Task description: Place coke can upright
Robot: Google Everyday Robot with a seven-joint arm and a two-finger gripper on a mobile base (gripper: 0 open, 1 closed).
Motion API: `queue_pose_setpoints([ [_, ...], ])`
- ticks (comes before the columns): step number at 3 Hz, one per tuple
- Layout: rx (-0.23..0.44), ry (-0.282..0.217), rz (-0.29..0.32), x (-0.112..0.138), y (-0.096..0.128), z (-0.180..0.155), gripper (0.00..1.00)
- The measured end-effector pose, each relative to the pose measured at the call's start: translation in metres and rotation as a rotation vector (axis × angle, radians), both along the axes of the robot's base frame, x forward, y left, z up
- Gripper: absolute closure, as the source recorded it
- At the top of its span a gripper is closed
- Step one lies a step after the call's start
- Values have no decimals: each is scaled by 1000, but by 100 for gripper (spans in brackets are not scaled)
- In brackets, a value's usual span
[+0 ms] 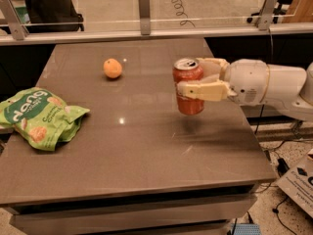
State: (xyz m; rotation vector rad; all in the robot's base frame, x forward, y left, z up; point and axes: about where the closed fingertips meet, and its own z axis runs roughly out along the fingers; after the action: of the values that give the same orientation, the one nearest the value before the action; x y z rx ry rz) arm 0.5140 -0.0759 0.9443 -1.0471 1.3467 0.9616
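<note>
The coke can (189, 88) is a red can with a silver top. It stands almost upright over the right half of the grey table (132, 146), slightly above the surface with a faint shadow below it. My gripper (191, 77) comes in from the right on a white arm and is shut on the can, one cream finger (203, 90) across its front and the other behind it.
A round orange fruit (112, 68) lies at the back left of the table. A green snack bag (39, 116) lies at the left edge. A glass barrier with metal posts (144, 11) runs along the far edge. The table's right edge is near the can.
</note>
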Motion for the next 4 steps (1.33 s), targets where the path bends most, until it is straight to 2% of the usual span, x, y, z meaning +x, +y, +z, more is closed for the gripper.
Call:
queue_pose_setpoints([
  [1, 42, -30, 15, -8, -7, -19, 100],
  [3, 74, -70, 37, -18, -21, -50, 100],
  [4, 78, -87, 52, -19, -24, -54, 83],
])
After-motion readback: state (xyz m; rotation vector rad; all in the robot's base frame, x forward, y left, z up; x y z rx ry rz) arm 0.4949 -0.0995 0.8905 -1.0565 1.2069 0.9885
